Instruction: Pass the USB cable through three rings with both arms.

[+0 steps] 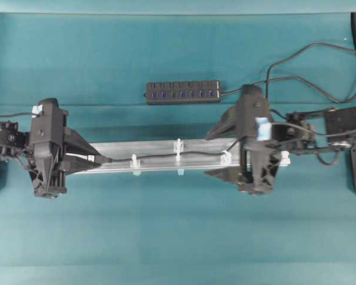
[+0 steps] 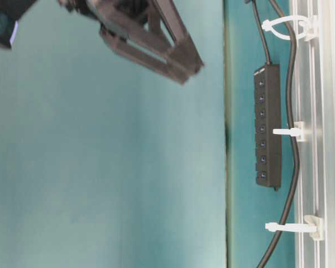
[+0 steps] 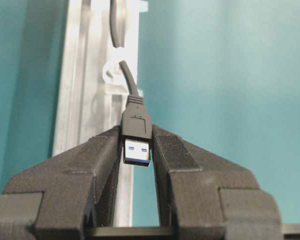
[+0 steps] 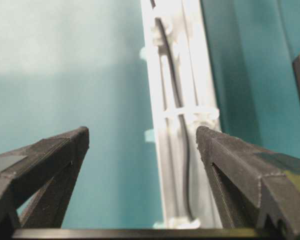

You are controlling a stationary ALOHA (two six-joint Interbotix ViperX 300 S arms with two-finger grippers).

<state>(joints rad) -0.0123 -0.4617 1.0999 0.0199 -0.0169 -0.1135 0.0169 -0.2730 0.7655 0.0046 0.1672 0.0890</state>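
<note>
- the usb cable (image 1: pixel 166 155) lies along the silver rail (image 1: pixel 160 147), already threaded through all three rings (image 1: pixel 178 148); its plug (image 3: pixel 136 131) has come out past the left-most ring.
- the left gripper (image 3: pixel 137 150) is closed on that plug, pinching its black body between both fingers (image 3: pixel 102 160), blue-tongued metal end towards the camera.
- the right gripper (image 4: pixel 142 137) hangs over the rail's right end with its jaws spread wide and nothing between them; the cable runs underneath, untouched.
- step, as i judge it: threading looks done, with the left arm holding the free end. what seems left is drawing the slack through without dragging a ring off the rail, or simply letting go.
- only the left wrist view shows the grip on the plug up close; overhead it is small.
- overhead and the table-level view both show all three rings and the black hub (image 1: pixel 183 92) behind the rail together.
- the table-level view shows the cable bowing between rings, which overhead flattens.
</note>
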